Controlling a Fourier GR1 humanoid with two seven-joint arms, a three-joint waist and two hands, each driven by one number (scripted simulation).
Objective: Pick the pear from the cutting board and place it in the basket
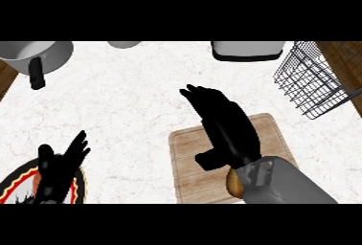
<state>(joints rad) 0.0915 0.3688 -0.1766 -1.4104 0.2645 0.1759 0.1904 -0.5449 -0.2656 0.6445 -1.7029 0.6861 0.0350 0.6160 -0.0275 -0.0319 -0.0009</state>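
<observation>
**Right hand over the board, pear showing under the wrist**

Head view, looking steeply down at a white marbled counter top.

Right black hand is lying above the pale wooden cutting board, fingers stretched out straight and close together, pointing up and to the left past the board's far edge. Thumb is sticking out low on the left side. Nothing is sitting inside the fingers; they are open. Grey forearm is coming in from the lower right corner and covering the board's near right part.

Brownish-yellow pear is showing only as a small rounded patch at the board's near edge, just beside and partly under the grey wrist. Most of it is hidden, so whether wrist and fruit are touching I cannot tell. It is lying on the board, well apart from the basket.

Dark wire basket is standing at the upper right, near the counter's edge, tilted in the view, well apart from the board.

Left black hand is resting at the lower left, fingers up, straight and slightly spread, holding nothing. It is sitting over a round plate with a red, black and white pattern.

Along the far edge: a grey metal pot with a dark handle at upper left, and a white boxy object right of centre.
</observation>
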